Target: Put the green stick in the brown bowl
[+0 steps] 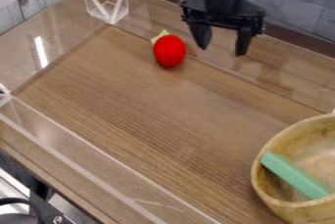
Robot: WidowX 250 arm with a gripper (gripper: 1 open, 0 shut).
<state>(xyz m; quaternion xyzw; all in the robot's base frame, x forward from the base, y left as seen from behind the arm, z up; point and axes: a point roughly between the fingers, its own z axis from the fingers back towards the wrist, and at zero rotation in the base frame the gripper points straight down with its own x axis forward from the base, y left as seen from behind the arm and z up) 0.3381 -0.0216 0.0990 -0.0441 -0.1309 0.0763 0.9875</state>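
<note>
We see the green stick (pixel 295 176) lying slanted inside the brown bowl (pixel 272 198) at the lower right corner of the wooden table (pixel 144 101). Far across the table, the black gripper (pixel 222 44) hangs with its jaws spread wide and nothing between them, just beside a red round fruit (pixel 169 50). Clear plastic walls (pixel 105 6) border the tabletop.

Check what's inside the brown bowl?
The green stick lies inside the brown bowl, slanting across its floor. No other item shows there, but the bowl runs off the frame's right and bottom edges, so that part is unseen.
</note>
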